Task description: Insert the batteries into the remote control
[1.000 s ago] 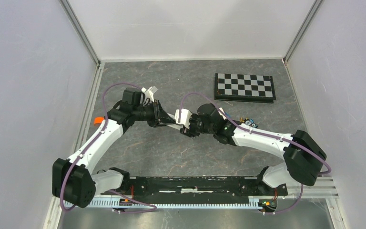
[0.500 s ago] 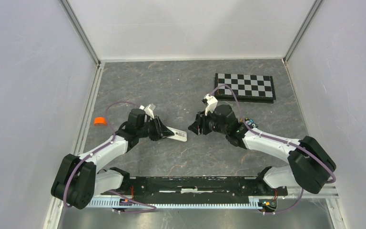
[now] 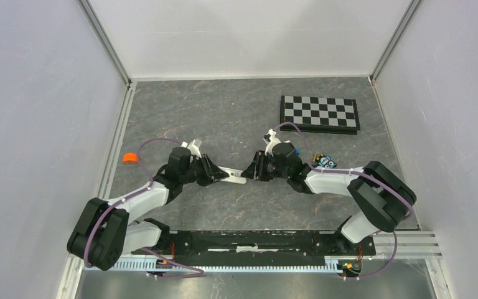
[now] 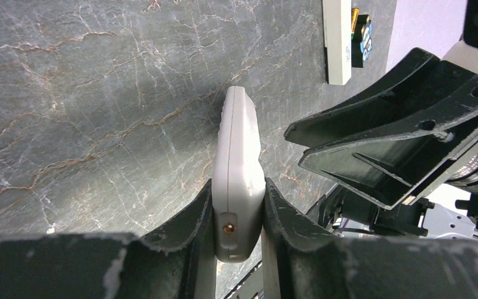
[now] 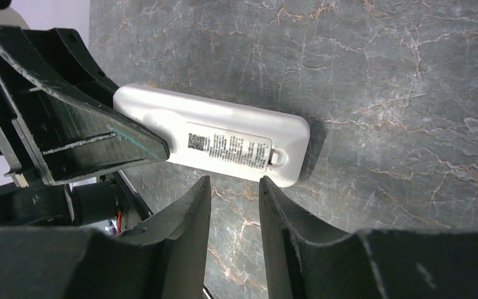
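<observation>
The remote control [image 3: 233, 176] is a white handset held on its edge just above the grey table, its far end toward the right arm. My left gripper [image 4: 238, 187] is shut on its near end, one finger on each flat face. In the right wrist view the remote control [image 5: 224, 140] shows its back, with a printed label and a small latch. My right gripper [image 5: 234, 182] is open with nothing between its fingers, tips just short of the remote's long edge. The batteries [image 3: 323, 161] lie on the table by the right forearm, and the batteries [image 4: 362, 37] also show in the left wrist view.
A black-and-white checkerboard [image 3: 319, 113] lies at the back right. A small orange piece [image 3: 130, 158] sits by the left wall. A plain white bar [image 4: 337, 37] lies next to the batteries. White walls close in the table on three sides.
The left arm has brought the remote down and toward the near side. The right gripper let go of it, swung back, then closed in on its free end with narrower jaws.
</observation>
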{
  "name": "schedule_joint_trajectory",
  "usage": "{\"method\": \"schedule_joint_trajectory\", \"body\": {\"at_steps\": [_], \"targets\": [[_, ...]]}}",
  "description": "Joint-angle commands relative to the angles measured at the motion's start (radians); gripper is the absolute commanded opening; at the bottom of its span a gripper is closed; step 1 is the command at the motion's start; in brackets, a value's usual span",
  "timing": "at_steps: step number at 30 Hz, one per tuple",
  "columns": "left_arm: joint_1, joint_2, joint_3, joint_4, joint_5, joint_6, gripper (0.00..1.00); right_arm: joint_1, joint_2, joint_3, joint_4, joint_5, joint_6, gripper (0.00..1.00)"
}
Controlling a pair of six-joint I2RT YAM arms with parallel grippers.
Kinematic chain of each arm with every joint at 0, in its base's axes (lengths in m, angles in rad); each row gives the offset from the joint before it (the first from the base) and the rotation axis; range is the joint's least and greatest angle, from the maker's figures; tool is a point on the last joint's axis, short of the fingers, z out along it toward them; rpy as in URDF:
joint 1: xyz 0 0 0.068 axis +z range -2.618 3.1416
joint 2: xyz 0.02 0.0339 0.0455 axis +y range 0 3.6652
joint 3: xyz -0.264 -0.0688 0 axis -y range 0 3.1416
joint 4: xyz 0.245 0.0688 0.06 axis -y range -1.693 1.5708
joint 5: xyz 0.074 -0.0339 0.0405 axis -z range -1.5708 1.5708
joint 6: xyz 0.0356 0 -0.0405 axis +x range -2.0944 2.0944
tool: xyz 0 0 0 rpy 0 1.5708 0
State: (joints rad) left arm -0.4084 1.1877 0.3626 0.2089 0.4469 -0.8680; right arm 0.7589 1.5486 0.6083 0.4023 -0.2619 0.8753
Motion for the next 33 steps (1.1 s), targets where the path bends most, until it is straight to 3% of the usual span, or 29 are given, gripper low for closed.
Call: {"method": "schedule_joint_trajectory", "body": {"at_steps": [1,6,18,27,33], "targets": [[-0.004,-0.014,-0.028,-0.011,-0.042,-0.015,0.02,-0.001,0.036,-0.008,0.134,-0.004,0.053,0.37],[-0.003,-0.014,-0.036,-0.017,-0.039,-0.017,0.02,-0.016,0.077,-0.036,0.237,-0.027,0.081,0.38],[-0.004,0.008,-0.034,-0.01,-0.023,-0.019,0.02,-0.022,0.127,-0.041,0.286,-0.035,0.08,0.4],[-0.004,0.009,-0.039,0.003,-0.019,-0.022,0.02,-0.023,0.145,-0.025,0.229,-0.005,0.041,0.41],[-0.003,0.025,-0.039,0.031,0.006,-0.026,0.02,-0.023,0.198,-0.043,0.327,-0.063,0.102,0.42]]}}
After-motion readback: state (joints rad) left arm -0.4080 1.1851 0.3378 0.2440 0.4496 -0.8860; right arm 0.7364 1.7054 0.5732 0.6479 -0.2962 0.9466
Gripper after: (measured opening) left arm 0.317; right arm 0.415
